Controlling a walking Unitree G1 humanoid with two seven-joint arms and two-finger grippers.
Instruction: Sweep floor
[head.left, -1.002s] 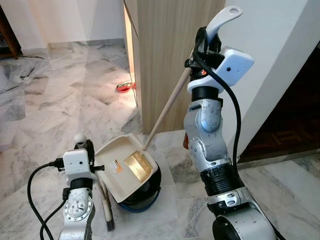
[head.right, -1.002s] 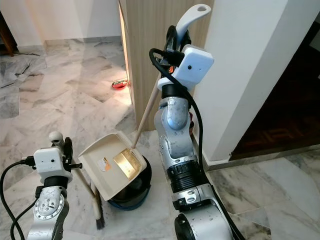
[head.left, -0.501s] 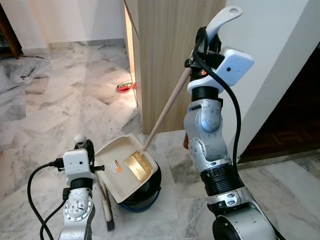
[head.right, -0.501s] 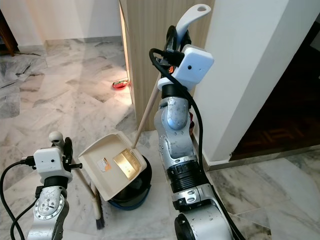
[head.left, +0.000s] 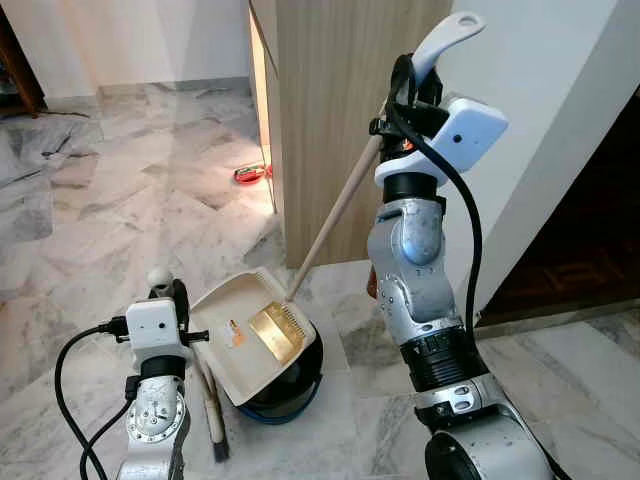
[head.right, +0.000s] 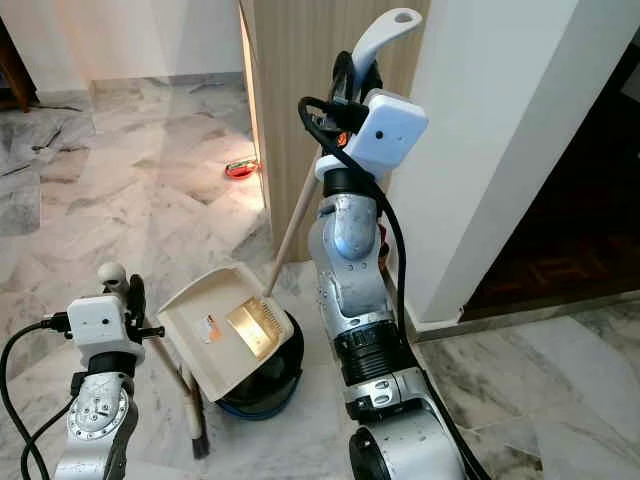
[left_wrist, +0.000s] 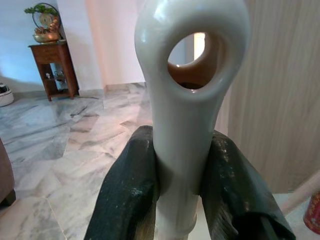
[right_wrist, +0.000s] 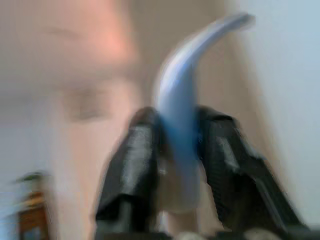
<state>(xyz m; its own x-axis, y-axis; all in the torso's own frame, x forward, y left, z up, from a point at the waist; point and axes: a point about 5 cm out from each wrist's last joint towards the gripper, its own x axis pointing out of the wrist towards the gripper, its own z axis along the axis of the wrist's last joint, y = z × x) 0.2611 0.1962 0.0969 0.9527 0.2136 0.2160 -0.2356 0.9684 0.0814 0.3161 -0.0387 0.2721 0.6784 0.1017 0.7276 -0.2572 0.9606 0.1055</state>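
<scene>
We grip the dustpan (head.left: 258, 330) handle in our right gripper (head.left: 412, 82) and the brush (head.left: 212, 415) handle in our left gripper (left_wrist: 181, 187) over the marble floor (head.left: 120, 220).

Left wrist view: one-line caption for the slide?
Left gripper clamped on the broom's white handle, marble floor and wooden side table behind.

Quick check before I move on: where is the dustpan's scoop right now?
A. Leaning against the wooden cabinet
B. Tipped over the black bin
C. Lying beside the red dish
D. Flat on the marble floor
B: the cream dustpan sits tilted on the rim of the black bin, its long handle held up high in the right end effector.
</scene>
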